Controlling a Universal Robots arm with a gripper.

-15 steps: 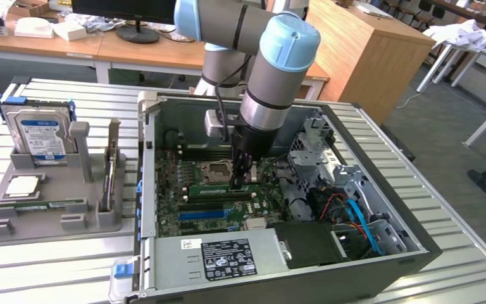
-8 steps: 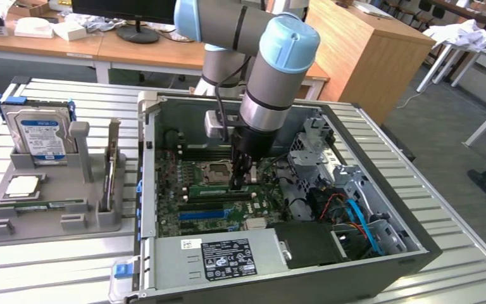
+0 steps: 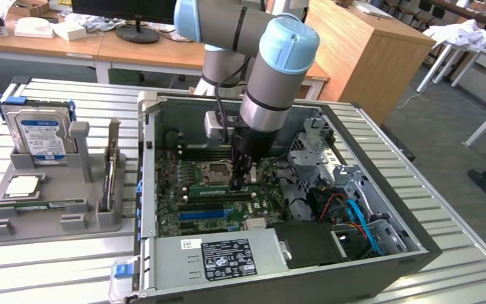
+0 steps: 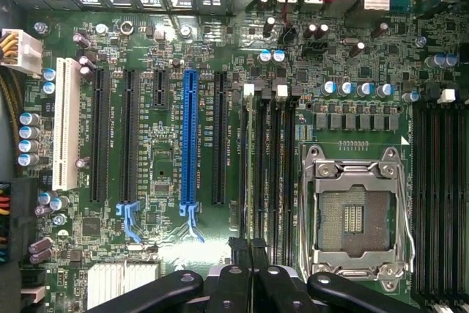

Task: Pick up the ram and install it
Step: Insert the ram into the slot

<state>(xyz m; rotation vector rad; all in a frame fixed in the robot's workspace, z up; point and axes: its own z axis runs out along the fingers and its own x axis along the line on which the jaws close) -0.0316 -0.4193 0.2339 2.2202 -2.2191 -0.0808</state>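
The black two-fingered claw [image 3: 240,182], its fingers closed together, grips the stick near one end of the long, flat green circuit-board ram, which appears seated among the black plastic memory slots [image 4: 267,166], its long axis running toward the exterior view's left.

1. arm [image 3: 264,88]: silver-grey round tube segments, metal look.
2. joint caps [image 3: 290,41]: light blue, smooth, rounded.
3. ring band [image 3: 264,104]: black, circles the lower segment.
4. wrist block [image 3: 218,125]: grey, boxy; thin black cable [image 3: 218,95] runs up from it.
5. hand [image 3: 240,180]: black, narrow; wrist view gives glossy rounded link bars [image 4: 176,287] and slim dark fingers [image 4: 239,254].
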